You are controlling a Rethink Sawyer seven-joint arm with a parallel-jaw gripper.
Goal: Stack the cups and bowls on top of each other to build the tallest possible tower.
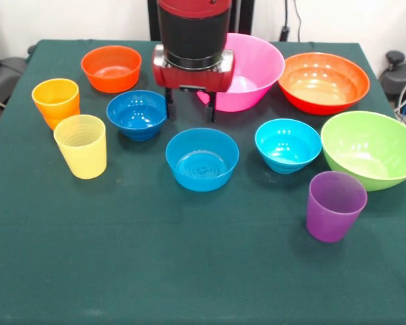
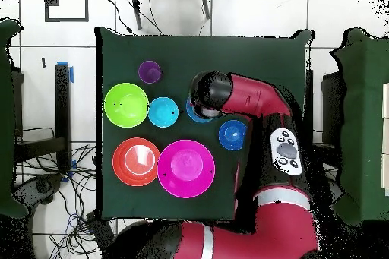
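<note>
Front view, end effector (image 1: 190,105) spread above mid-blue bowl (image 1: 201,158)

No readable text, labels, brands, numbers or signs anywhere

green-clothed desk (image 1: 189,271); tiled floor (image 2: 45,58) with cables (image 2: 68,195); chair (image 1: 0,74) beside the desk.

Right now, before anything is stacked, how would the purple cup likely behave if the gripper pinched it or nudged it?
The purple cup looks like thin translucent plastic, so probably light and slightly springy under a pinch. Its glossy tapered wall may slip upward out of the gripper. Standing upright on its narrower base, on the cloth-covered table, it would likely tip rather than slide.
</note>
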